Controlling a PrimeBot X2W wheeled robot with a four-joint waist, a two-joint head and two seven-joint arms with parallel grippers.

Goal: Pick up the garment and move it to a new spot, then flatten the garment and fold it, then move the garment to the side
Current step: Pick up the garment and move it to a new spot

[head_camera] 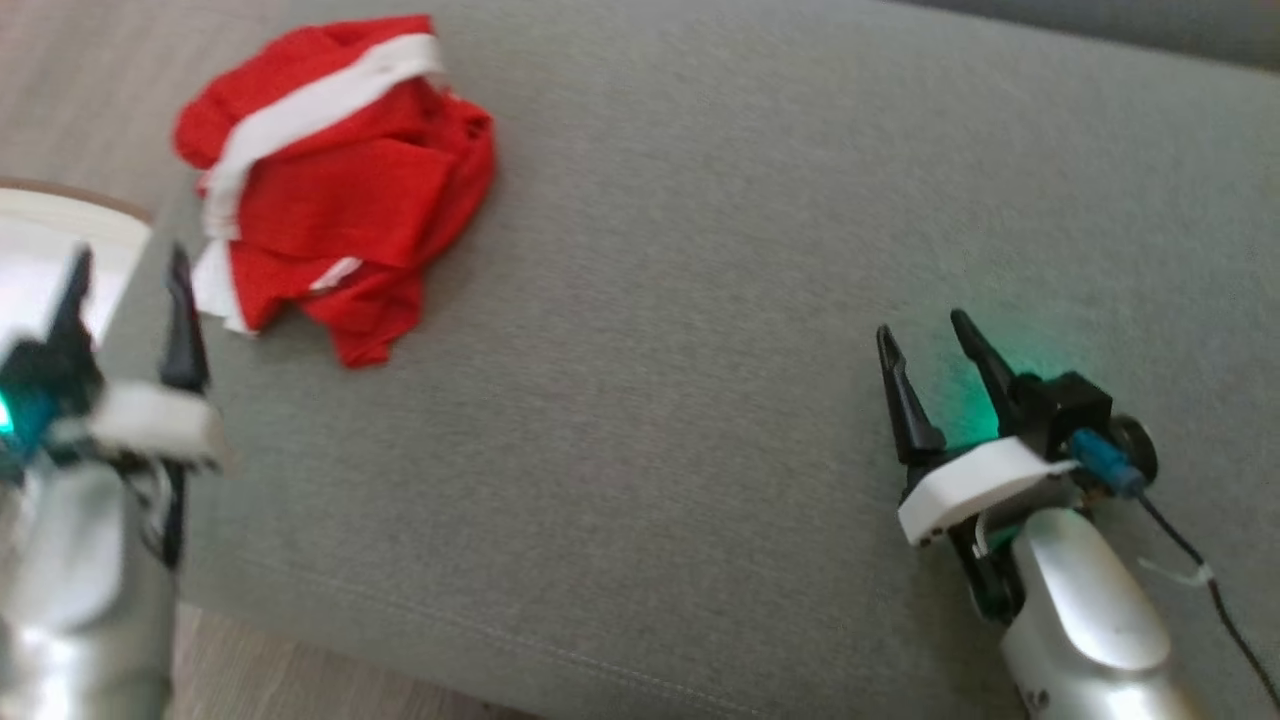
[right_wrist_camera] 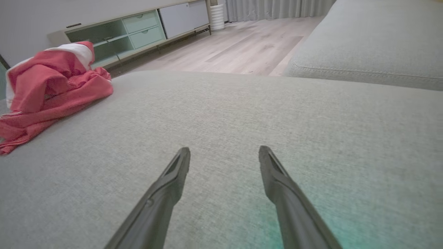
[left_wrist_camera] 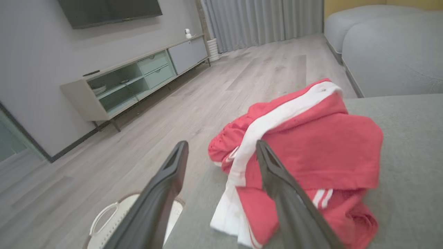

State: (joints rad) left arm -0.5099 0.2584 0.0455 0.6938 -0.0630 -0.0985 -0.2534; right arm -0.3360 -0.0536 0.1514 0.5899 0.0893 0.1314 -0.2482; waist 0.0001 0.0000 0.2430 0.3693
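Here, in the head view, a crumpled red garment (head_camera: 340, 190) with broad white bands lies at the far left corner of the grey sofa cushion (head_camera: 700, 350), and part of it hangs over the cushion's left edge. The left gripper (head_camera: 128, 262) sits at the cushion's near left edge, blurred, with its two dark fingers spread wide and nothing between them. It is near the garment but not touching it. The right gripper (head_camera: 923, 328) hovers over the cushion's near right part, well apart from the garment. Its jaws are also spread wide and hold nothing, and a green glow falls on the fabric beside it. A white round object (head_camera: 50, 225) stands just off the cushion's left edge, on the wood floor (head_camera: 80, 90).

In the left wrist view, the fingers stand far apart. The garment is heaped on the cushion's corner beyond the right-hand finger, its white band running across the top. The white object shows below the cushion's edge, and it has a handle slot. Across the floor from the cushion stand a low TV cabinet (left_wrist_camera: 138, 79) and grey curtains (left_wrist_camera: 263, 20).

In the right wrist view, the fingers are splayed over bare cushion fabric with green light at the lower right. The garment lies at the cushion's far left, and a second cushion (right_wrist_camera: 373, 45) lies beyond its far right edge.
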